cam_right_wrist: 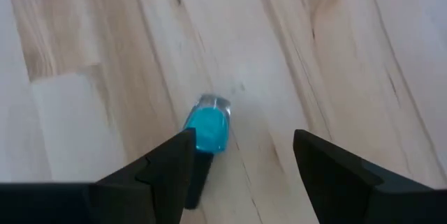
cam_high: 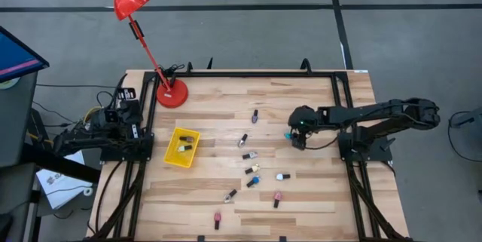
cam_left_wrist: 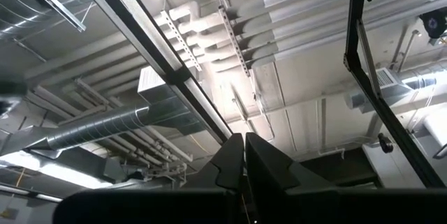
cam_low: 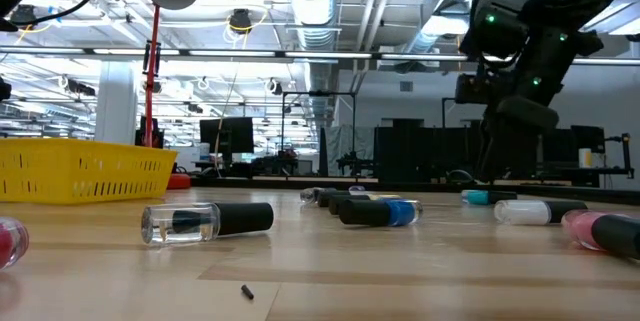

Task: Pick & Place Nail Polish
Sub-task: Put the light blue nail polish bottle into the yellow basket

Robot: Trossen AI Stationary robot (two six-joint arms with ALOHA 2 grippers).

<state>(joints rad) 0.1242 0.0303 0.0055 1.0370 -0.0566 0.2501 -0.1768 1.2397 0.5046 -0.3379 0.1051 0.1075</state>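
Several small nail polish bottles lie on their sides across the wooden table [cam_high: 316,197], among them a pink one [cam_high: 276,199] and a blue one [cam_high: 254,181]. A teal bottle with a dark cap [cam_right_wrist: 207,130] lies on the wood near the table's right side [cam_high: 288,134]. My right gripper [cam_right_wrist: 242,140] hovers open just above it, pointing down, and the bottle is close to one finger [cam_right_wrist: 167,161]. It touches nothing. My left gripper [cam_left_wrist: 244,165] is shut and empty, parked at the table's left edge [cam_high: 113,129], pointing up at the ceiling.
A yellow basket [cam_high: 183,148] holding a bottle or two stands left of the middle. A red desk lamp [cam_high: 172,93] stands on its base at the far left. In the low view a clear bottle with a black cap [cam_low: 205,221] lies near the front. Black frame rails run along both table sides.
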